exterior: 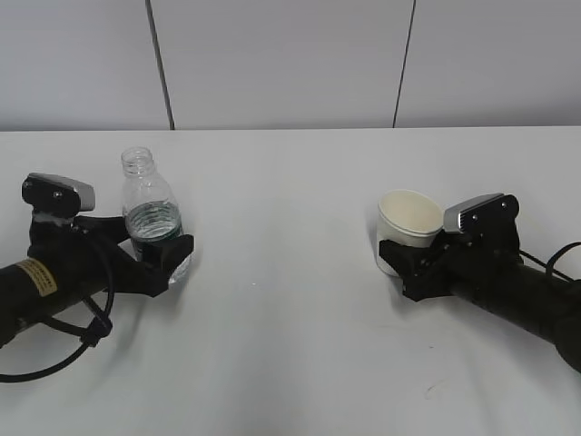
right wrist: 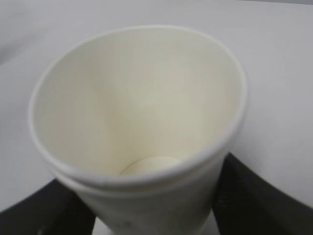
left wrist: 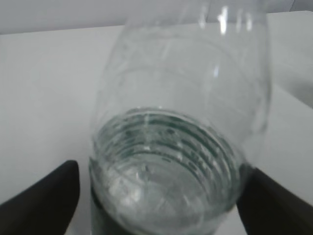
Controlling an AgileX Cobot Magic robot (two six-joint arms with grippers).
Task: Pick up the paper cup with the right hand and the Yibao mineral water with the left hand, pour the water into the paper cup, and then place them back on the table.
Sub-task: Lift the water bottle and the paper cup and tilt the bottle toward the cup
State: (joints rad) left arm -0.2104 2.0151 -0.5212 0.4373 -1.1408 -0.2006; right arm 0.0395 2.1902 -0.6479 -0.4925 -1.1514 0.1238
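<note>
On the white bench (exterior: 290,300), the Yibao mineral water (exterior: 150,213) stands between the left hand's open fingers, which are just starting to close low on its body, and well off to the bottle's right the paper cup (exterior: 407,222) is clamped by the right hand (exterior: 408,263). Only the cup seems gripped, but whether it's been lifted can't be told; it looks at or barely off the surface. The cup looks dry inside, so pouring and setting back are judged still to do. A green label is glimpsed through the water, but no lettering can be read.
</note>
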